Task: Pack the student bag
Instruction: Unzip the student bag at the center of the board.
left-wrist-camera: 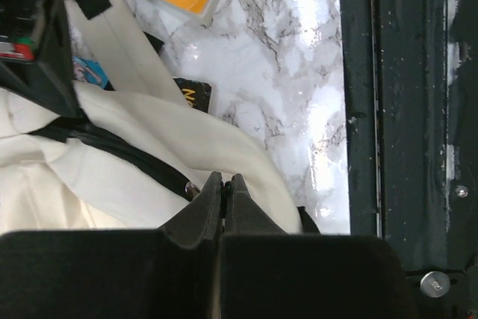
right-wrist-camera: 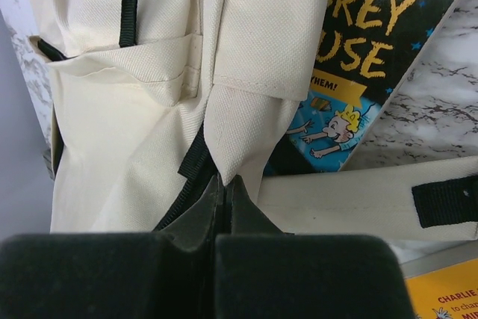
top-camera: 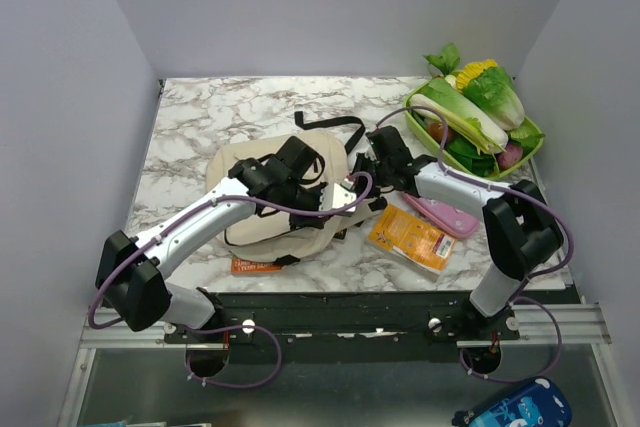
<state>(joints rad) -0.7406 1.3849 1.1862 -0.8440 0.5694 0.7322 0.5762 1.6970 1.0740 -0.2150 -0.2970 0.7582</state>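
The bag [top-camera: 282, 235] is lying flat in the middle of the marbled surface [top-camera: 220, 112], just ahead of both arms. It is showing soft cream cloth, slack and creased, with black trim, and a black strap [top-camera: 335, 125] is looping off its far edge. In the left wrist view a black zip [left-wrist-camera: 119, 151] is running across the cloth. In the right wrist view a broad cream strap [right-wrist-camera: 336, 199] is carrying a black patch.

The left claw [left-wrist-camera: 225, 179] is sitting clenched, its tips together against the cloth right beside the zip. Whether any cloth is caught between them I cannot tell. The right claw [right-wrist-camera: 225, 181] is clenched too, grasping a fold of the bag at its right side, and the fold is narrowing to a point between the tips.

A dark book [right-wrist-camera: 366, 50] with yellow lettering is lying partly under the bag. An orange book [top-camera: 410, 237] is lying to the bag's right with a pink item [top-camera: 445, 212] beside it. A green tray [top-camera: 530, 150] of vegetables is sitting in the far right corner.
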